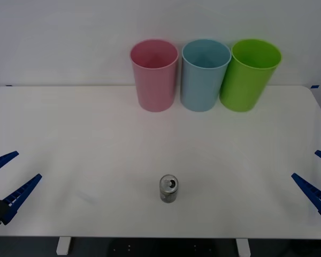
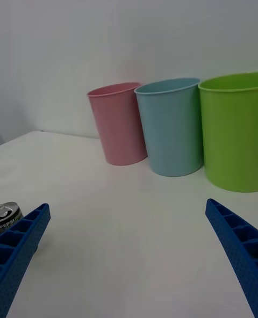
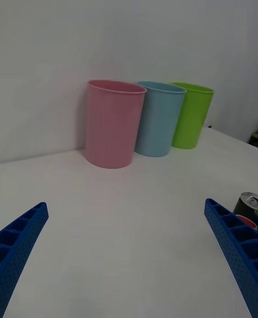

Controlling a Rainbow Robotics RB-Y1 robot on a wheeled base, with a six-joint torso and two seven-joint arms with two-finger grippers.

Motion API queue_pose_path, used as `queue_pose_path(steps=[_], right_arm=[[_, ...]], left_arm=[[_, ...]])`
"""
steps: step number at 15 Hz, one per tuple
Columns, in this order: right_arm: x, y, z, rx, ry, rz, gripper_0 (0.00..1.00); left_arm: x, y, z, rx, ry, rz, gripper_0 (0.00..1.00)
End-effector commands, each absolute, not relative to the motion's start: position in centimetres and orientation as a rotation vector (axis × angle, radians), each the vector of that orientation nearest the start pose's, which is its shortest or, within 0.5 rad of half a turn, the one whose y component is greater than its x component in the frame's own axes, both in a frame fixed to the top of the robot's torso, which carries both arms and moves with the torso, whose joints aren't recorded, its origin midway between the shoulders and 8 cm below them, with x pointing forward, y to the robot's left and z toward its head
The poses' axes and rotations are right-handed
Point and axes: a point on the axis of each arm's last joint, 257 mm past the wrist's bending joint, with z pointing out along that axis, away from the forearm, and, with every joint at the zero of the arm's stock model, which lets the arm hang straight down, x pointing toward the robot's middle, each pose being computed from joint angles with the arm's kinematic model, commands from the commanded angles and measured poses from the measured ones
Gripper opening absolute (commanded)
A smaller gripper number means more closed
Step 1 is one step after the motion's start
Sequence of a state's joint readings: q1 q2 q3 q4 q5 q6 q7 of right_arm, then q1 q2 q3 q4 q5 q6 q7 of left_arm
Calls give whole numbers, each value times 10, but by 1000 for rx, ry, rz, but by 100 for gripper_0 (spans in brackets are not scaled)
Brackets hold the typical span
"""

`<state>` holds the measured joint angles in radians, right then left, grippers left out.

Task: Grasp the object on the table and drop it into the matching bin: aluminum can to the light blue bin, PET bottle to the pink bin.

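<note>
- Left gripper [image 1: 6, 181]: blue ribbed fingers spread wide, holding nothing, low at the left edge of the wide white rectangular table [image 1: 85, 139], well apart from the can.
- Small silver-grey aluminum can [image 1: 169, 188]: upright near the front edge, about centre, pull-tab top up, dark lower body. Nothing touches it.
- Handling, judged: light, thin-walled and smooth, so it could dent under a hard squeeze, slip, or tip if nudged. Best hold is across the mid-body, fingers on opposite sides, below the rim.
- Tall pale pink round plastic bin [image 1: 154, 75], tall light blue round plastic bin [image 1: 205, 75] and lime green round plastic bin [image 1: 250, 75]: in a row at the far edge, touching or nearly so. The blue, in the middle, is the can's target.
- Right gripper [image 1: 316, 179]: fingers likewise spread, empty, at the right edge.
</note>
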<state>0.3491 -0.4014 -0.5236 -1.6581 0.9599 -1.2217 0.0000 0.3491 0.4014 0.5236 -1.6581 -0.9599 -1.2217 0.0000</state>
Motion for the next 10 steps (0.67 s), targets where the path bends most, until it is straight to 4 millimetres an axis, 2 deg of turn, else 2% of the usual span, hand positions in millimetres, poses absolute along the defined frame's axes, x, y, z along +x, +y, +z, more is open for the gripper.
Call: queue_pose_path(steps=[1, 2, 7, 10], right_arm=[[342, -330, -169, -465, 1441, 567, 100], [339, -325, -177, -456, 1453, 577, 100], [328, -312, -180, -482, 1473, 584, 100], [317, -293, -193, -535, 1497, 643, 100]], left_arm=[[342, 330, -169, 465, 1441, -567, 100], [342, 330, -169, 465, 1441, -567, 100], [342, 330, -169, 465, 1441, -567, 100], [342, 330, -169, 465, 1441, -567, 100]])
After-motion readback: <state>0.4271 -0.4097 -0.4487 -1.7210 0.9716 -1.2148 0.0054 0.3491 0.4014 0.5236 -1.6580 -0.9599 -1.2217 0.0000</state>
